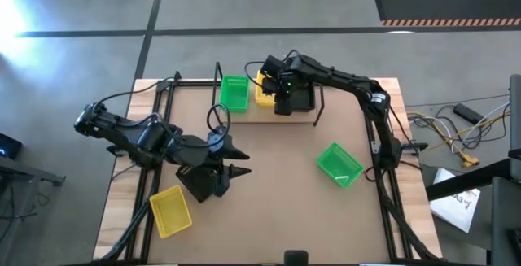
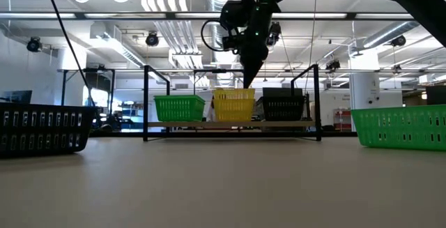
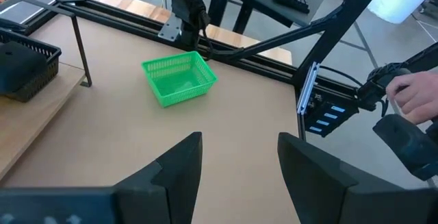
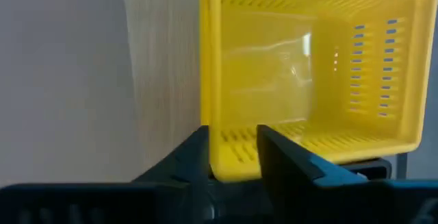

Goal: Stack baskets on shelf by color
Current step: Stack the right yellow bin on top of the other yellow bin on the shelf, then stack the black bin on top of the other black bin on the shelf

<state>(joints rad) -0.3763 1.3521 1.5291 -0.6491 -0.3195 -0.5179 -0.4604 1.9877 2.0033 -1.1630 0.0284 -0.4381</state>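
From above, I see the brown desk [image 1: 277, 185] with the pale wooden shelf [image 1: 252, 113] at its far edge. On the shelf a bright green basket [image 1: 234, 93], a yellow basket [image 1: 264, 91] and a black basket [image 1: 297, 99] sit in a row, all perforated plastic rectangles. My right gripper [image 1: 281, 87] hangs over the yellow one. A second green basket [image 1: 339, 165] lies loose on the desk toward the right, another yellow one [image 1: 170, 211] near the front left. My left gripper [image 1: 236, 160] waits over the desk's left half, with another black basket just under the arm.

At desk height, the shelf's black wire uprights [image 2: 145, 102] frame the three baskets; the right gripper [image 2: 249, 74] points down onto the yellow basket's [image 2: 233, 104] rim. A black basket [image 2: 42, 129] fills the left edge, a green one [image 2: 401, 127] the right.

My left wrist camera shows its jaws standing wide and empty, facing the loose green basket [image 3: 179, 78]; a person's hand [image 3: 417, 94] shows beyond the desk frame.

My right wrist camera shows the jaws narrow, straddling the yellow basket's [image 4: 311, 66] slotted wall; I cannot tell whether they grip it.
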